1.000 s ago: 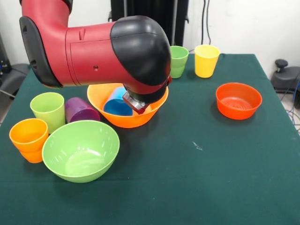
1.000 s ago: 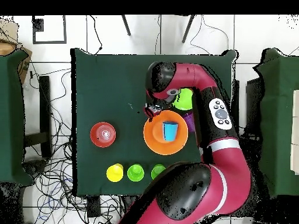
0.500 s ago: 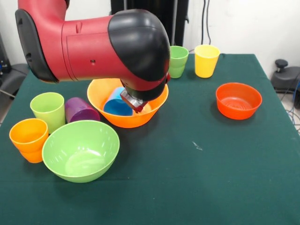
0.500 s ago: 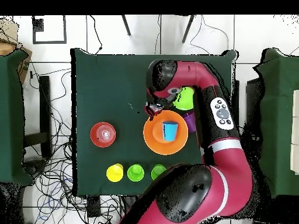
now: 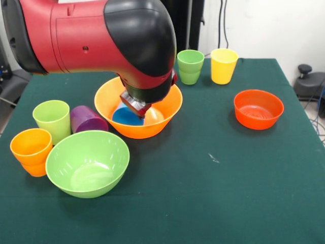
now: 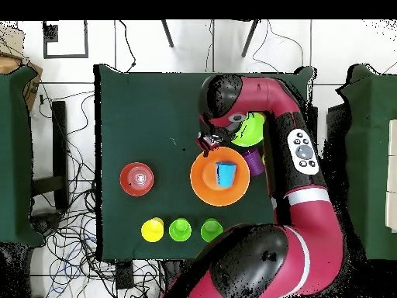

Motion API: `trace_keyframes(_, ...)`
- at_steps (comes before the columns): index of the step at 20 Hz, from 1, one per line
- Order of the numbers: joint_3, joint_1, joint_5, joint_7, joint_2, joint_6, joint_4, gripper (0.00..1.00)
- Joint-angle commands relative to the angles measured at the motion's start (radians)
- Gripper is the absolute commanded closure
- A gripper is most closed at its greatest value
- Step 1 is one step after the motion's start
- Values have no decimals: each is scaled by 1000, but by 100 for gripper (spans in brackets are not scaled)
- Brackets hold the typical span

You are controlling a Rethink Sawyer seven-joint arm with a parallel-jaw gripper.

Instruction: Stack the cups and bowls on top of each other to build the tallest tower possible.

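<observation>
- On the near and right parts of the green-clothed table (image 5: 228, 193), in the front view: broad open room, with only the smaller shallow red-orange plastic bowl (image 5: 256, 123) standing alone toward the right edge.
- Along the left edge, crowded: orange plastic cup (image 5: 31, 150) just beside the large lime-green glossy bowl (image 5: 109, 185), lime plastic cup (image 5: 51, 118) behind it, purple plastic cup (image 5: 87, 119) lying on its side between the lime cup and the large orange glossy bowl (image 5: 147, 131).
- At the far edge: darker green plastic cup (image 5: 190, 66) and yellow plastic cup (image 5: 223, 65), upright, near each other; in the overhead view, a third cup, lime green (image 6: 180, 230), in the same row.
- Inside the large orange bowl: blue plastic cup (image 5: 127, 116), tipped on its side, partly hidden behind the arm.
- Above the bowl's near rim, short of the blue cup: gripper (image 5: 134, 104) of the red and black arm (image 5: 86, 35); whether apart or together cannot be told.
- On the arm's grey button panel (image 6: 302, 150), in the overhead view: markings too small to read.
- Against half a second ago: arm drawn higher and further left, gripper still above the orange bowl's near rim, more of the blue cup covered; cups and bowls all in the same spots.
</observation>
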Motion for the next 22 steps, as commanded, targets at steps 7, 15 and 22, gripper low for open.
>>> trace_keyframes(7,29,11,-84,-325,8,59,-13,0)
trace_keyframes(15,13,40,-105,-296,44,106,-62,0)
trace_keyframes(22,16,48,-114,-300,42,133,-71,0)
